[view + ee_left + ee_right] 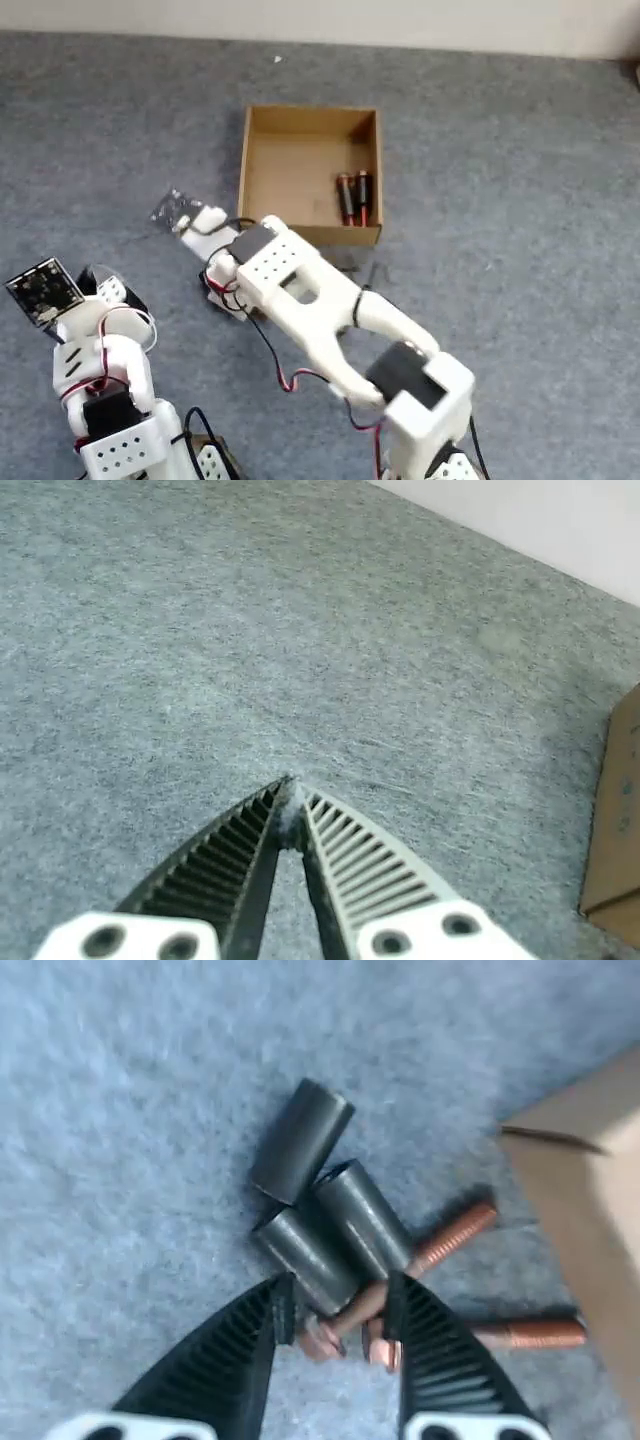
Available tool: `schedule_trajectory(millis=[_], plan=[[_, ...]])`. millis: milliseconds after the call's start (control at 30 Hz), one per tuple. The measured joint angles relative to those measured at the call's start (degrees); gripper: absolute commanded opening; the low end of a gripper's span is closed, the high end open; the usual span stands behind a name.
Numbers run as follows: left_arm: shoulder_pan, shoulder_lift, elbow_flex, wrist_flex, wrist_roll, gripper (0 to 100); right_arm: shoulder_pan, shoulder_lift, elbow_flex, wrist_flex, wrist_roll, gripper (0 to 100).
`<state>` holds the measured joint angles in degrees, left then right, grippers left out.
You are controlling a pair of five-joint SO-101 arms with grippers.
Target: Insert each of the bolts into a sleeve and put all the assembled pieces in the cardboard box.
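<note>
Copper bolts (pixel 452 1238), dark sleeves (pixel 300 1140) are lying left of cardboard box (pixel 290 170); R gripper (pixel 338 1310) is hanging over them w/ narrow gap, L gripper (pixel 288 805) tips are touching.

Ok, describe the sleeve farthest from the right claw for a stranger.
Beside the cardboard box, on the grey carpet, dark sleeves and copper bolts lie clustered at the open right claw. The sleeve meant sits at the cluster's far end, slanted away from the two lying side by side.
</note>
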<state>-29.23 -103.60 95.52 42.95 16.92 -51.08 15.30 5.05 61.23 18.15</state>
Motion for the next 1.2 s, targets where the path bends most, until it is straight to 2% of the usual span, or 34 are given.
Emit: schedule_trajectory(millis=[300, 667, 733, 867, 1200], plan=[[0.0, 0.0, 0.0, -0.2, 0.0, 1, 0.3, 8.4, -8.0, 0.0, 4.7, 15.2], [0.0, 0.0, 0.0, -0.2, 0.0, 1, 0.4, 18.5, -16.2, -0.4, 5.0, 15.1], [0.0, 0.0, 0.0, -0.2, 0.0, 1, 0.4, 19.1, -16.7, -0.1, 5.1, 12.4], [0.0, 0.0, 0.0, -0.2, 0.0, 1, 1.1, 19.9, -17.6, -0.4, 5.2, 0.0], [0.0, 0.0, 0.0, -0.2, 0.0, 1, 3.0, 16.7, -17.1, 2.7, 10.3, 0.4]])
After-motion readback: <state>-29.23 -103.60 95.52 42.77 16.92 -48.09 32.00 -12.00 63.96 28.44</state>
